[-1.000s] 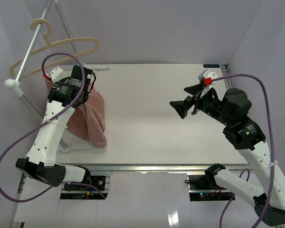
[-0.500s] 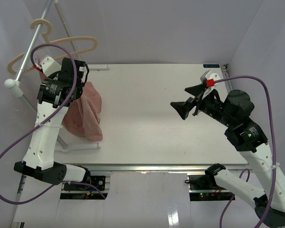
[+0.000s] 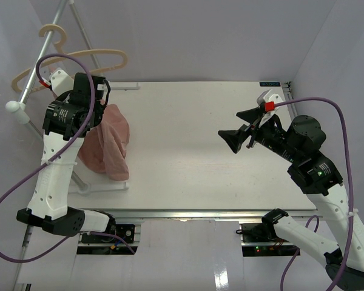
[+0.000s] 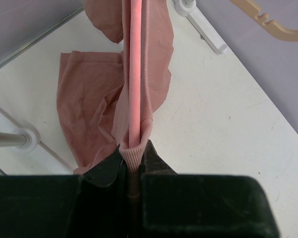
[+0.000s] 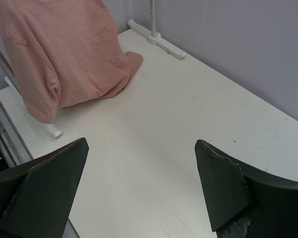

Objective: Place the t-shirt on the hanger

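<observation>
The dusty-pink t-shirt (image 3: 109, 145) hangs in a bunch from my left gripper (image 3: 99, 112) at the table's left side, its lower end resting on the table. In the left wrist view my left gripper (image 4: 133, 153) is shut on the shirt's ribbed collar edge. A thin pink hanger bar (image 4: 135, 59) runs straight away from the jaws along the cloth (image 4: 89, 109). The rest of the pink hanger is hidden by the shirt. My right gripper (image 3: 235, 126) is open and empty above the table's right half. In the right wrist view it (image 5: 141, 144) faces the shirt (image 5: 64, 54) from far off.
A thick beige hanger (image 3: 67, 60) hangs on a metal rack pole (image 3: 39, 63) at the back left, and also shows in the left wrist view (image 4: 273, 20). The rack's white feet (image 5: 159, 42) lie on the table by the shirt. The purple back wall is close behind.
My left gripper has moved up with the shirt. My right arm has barely moved.
</observation>
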